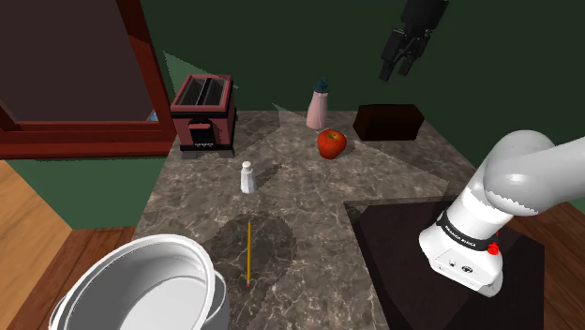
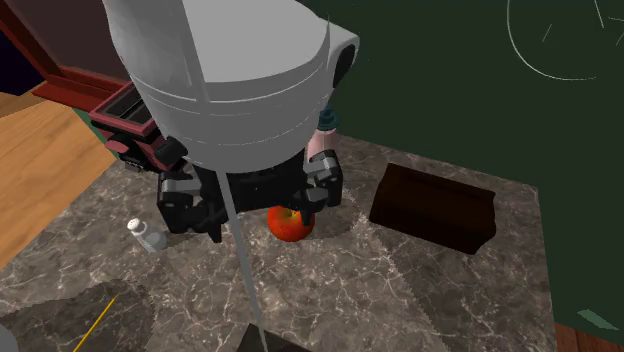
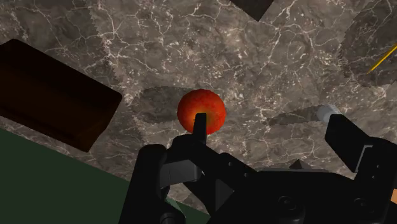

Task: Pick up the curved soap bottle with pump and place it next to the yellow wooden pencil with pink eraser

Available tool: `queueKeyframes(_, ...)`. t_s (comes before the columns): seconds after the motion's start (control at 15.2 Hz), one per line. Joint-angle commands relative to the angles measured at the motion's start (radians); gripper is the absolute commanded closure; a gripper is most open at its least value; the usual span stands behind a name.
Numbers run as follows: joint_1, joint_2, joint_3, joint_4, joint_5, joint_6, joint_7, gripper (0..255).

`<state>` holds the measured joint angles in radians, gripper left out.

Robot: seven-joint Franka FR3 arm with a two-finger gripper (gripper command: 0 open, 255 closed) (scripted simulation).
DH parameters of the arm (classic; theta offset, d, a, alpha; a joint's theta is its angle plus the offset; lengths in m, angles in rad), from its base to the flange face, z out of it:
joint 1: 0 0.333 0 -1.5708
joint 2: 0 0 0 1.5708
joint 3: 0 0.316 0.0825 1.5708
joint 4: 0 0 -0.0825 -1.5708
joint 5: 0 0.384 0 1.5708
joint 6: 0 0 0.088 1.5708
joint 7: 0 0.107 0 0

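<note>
Pot (image 1: 159, 272): big pale pot at the bench (image 1: 309, 216) front corner, shoulder view's lower left. Open top; inside shows bare pale wall & floor.
Toaster (image 1: 202, 112): dark red, back of bench. 2 top slots, dark inside; contents can't be told.
Dark box (image 1: 388, 122): brown, closed, at the back by the green wall.
Soap bottle (image 1: 319, 108): pink curved body, dark teal pump. Upright at back of bench, btw toaster & dark box. Red apple (image 1: 331, 142) just in front of it.
Pencil (image 1: 248, 251): yellow, flat on bench near pot, well apart from bottle; white shaker (image 1: 247, 177) stands btw them.
Gripper (image 1: 396, 67): high above back of bench, over the apple per wrist view.
Fingers (image 3: 199, 127): spread wide, holding nothing, touching nothing.
</note>
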<state>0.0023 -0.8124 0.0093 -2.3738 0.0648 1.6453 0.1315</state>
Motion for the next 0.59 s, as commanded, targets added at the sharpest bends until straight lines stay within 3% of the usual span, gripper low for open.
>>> queueKeyframes(0.0,0.000,0.000,0.000,0.000,0.000,0.000,0.000,0)
queueKeyframes(0.53,-0.029,0.296,-0.074,0.132,-0.055,0.123,-0.096,0)
